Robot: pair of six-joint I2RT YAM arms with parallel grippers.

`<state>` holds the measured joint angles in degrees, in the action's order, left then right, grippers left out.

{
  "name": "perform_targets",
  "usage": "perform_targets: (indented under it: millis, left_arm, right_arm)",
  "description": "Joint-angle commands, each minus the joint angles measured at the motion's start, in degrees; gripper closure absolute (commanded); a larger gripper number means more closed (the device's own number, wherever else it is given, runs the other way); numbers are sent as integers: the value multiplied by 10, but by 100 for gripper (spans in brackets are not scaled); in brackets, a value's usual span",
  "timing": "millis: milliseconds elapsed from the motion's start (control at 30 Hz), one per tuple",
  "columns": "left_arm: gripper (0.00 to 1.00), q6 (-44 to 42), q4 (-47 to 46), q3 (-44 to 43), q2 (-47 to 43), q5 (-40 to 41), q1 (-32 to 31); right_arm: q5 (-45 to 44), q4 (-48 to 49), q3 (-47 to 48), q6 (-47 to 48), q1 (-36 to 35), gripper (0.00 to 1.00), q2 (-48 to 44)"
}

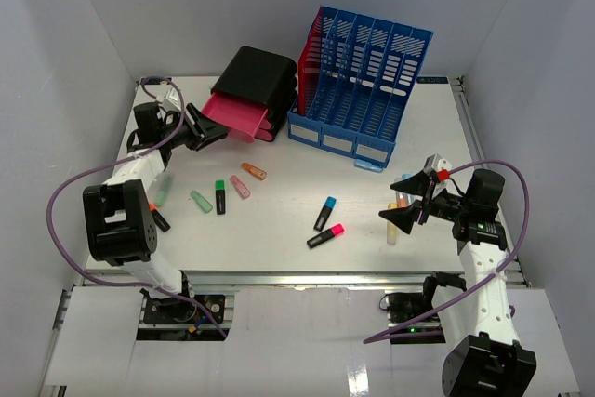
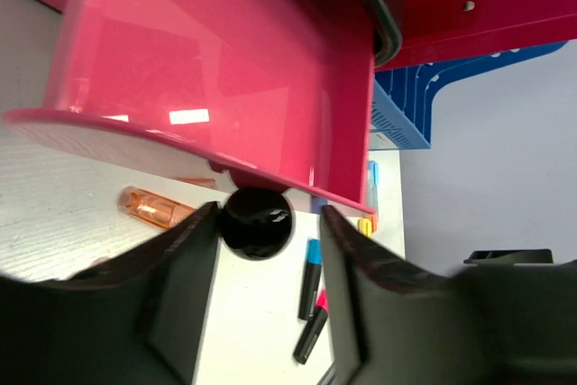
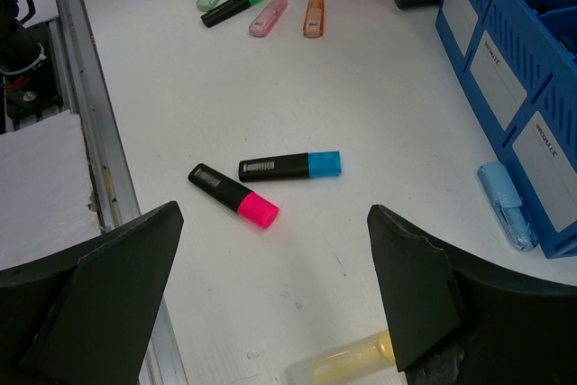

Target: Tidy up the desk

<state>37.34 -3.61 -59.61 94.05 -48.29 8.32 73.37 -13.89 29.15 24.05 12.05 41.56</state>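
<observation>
The white table [image 1: 279, 225], beneath the pink drawer [image 2: 216, 69], is judged rigid and fixed. The highlighters [image 1: 325, 235] strewn before the drawer are judged light, stiff and slick, best taken mid-barrel. The left gripper [image 2: 270, 214] is spread about the drawer's knob [image 2: 258, 223], unclamped. The right gripper [image 3: 275, 212], well apart from the drawer, is held wide apart.

Back left: drawer box [image 1: 256, 81] on the desk [image 1: 279, 220].
Back right: file rack [image 1: 363, 90], just beside the drawer box.
Front: markers [image 1: 325, 235] lying spread on the desk.
</observation>
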Motion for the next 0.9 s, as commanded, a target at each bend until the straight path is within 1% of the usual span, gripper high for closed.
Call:
perform_targets:
  millis: [0,67,200,233,300,333,500,667,767,867]
  left_arm:
    - [34,-7,-8,-3,-43,-18,6]
    - [31,-8,-8,0,-48,-19,7]
    - [21,-9,-5,10,-71,-18,17]
    - [17,-10,-2,15,-81,-15,20]
    - [4,-13,-1,26,-107,-7,26]
    - [2,-14,2,29,-112,-5,27]
    - [2,-19,19,36,-116,-4,28]
    - [2,-28,29,59,-146,13,32]
    - [2,-34,33,70,-166,27,35]
    - [2,-40,53,82,-215,44,34]
  right_arm:
    - [9,-6,-3,7,3,10,-4]
    - [8,-7,-4,9,4,10,-4]
    - [7,-7,-5,12,4,10,-4]
    - [6,-8,-5,14,4,10,-4]
    - [7,-11,-6,17,4,10,-4]
    - [7,-12,-6,19,3,10,-4]
    - [9,-18,-4,26,4,10,3]
    - [8,-33,1,43,4,10,0]
    - [11,-55,7,60,4,10,4]
    - [13,-106,27,114,2,10,21]
